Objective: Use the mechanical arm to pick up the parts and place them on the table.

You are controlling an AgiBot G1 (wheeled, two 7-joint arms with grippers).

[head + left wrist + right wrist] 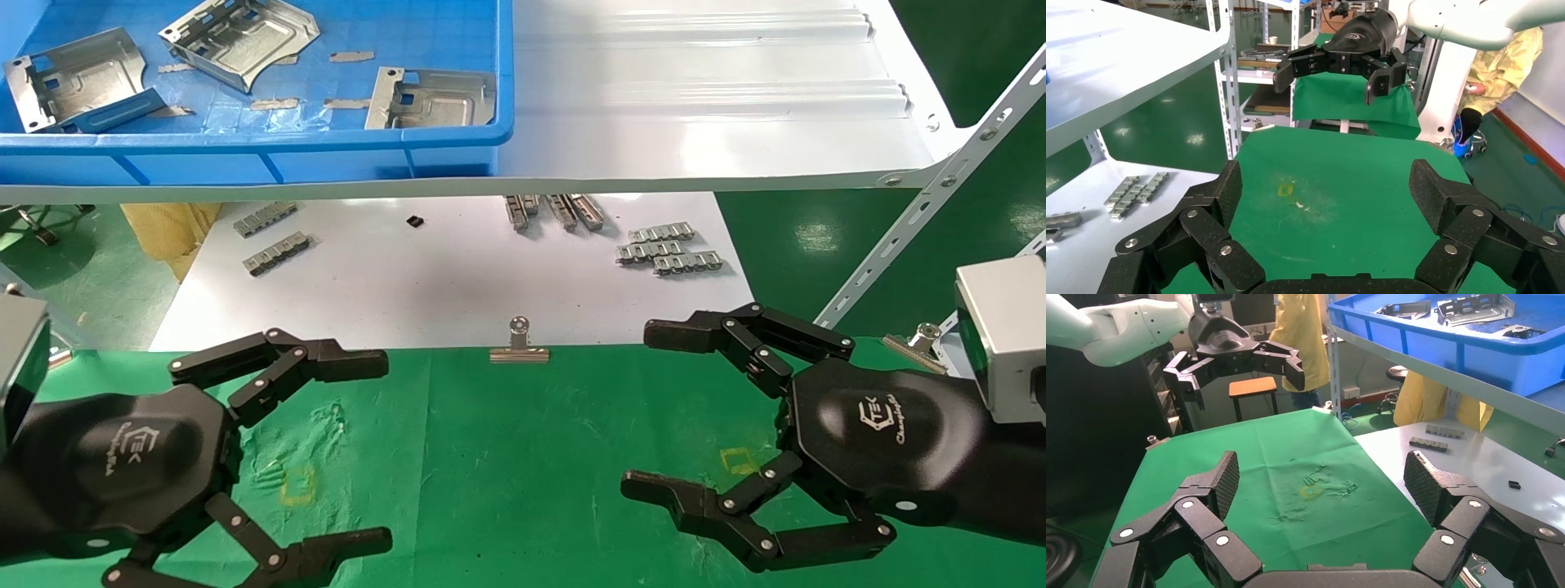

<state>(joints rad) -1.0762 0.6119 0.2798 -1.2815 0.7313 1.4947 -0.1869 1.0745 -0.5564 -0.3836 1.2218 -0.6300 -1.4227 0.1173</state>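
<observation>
Three silvery sheet-metal parts (pixel 78 82) (pixel 237 37) (pixel 433 100) lie in a blue bin (pixel 245 145) on the white shelf at the back left. They also show in the right wrist view (pixel 1474 306). My left gripper (pixel 384 449) is open and empty, high over the left side of the green cloth table (pixel 507 457). My right gripper (pixel 641 408) is open and empty over the table's right side. The two face each other. In the left wrist view my left gripper (pixel 1327 184) frames bare cloth. In the right wrist view my right gripper (pixel 1321 478) does the same.
A white sheet (pixel 458 278) beyond the cloth holds small grey toothed strips (pixel 670 249). A silver binder clip (pixel 519 347) sits at the cloth's far edge. The glossy white shelf (pixel 703 98) overhangs it, with a perforated upright (pixel 923 212) at the right. Yellow square marks (pixel 297 483) (pixel 739 460) lie on the cloth.
</observation>
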